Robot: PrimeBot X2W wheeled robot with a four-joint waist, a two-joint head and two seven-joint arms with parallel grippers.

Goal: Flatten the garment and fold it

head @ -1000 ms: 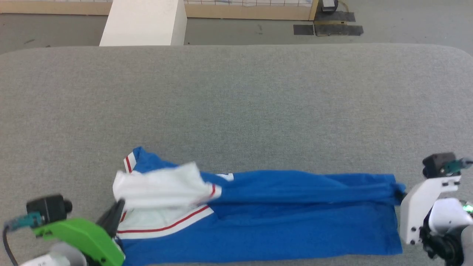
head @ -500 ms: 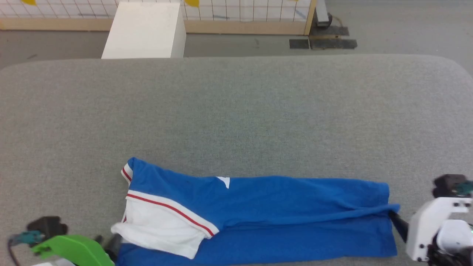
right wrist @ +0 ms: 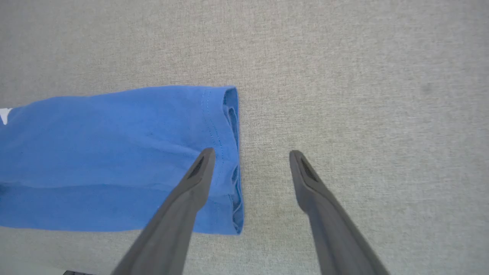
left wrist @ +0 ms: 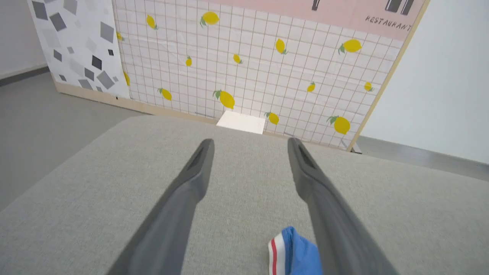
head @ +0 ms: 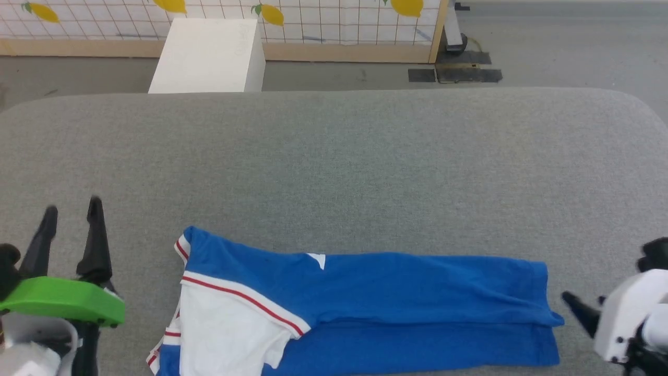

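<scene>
shirt (head: 365, 308) lies flat in a long strip, near side of grey bench (head: 334, 156) | left hand (head: 73, 204) spread wide, empty, left of shirt | right hand (right wrist: 251, 152) spread wide, empty, at shirt's right hem

Blue garment (head: 376, 303) folded lengthwise, flat on grey surface, white red-striped sleeve on top.

From the head we look forward and down across the bench (head: 334, 156). Our left wrist view sits low, facing the lemon wall (left wrist: 248, 68) beyond its fingers (left wrist: 191, 183). Our right wrist view looks down, close over the hem of the garment (right wrist: 95, 152), which the head also sees.
</scene>
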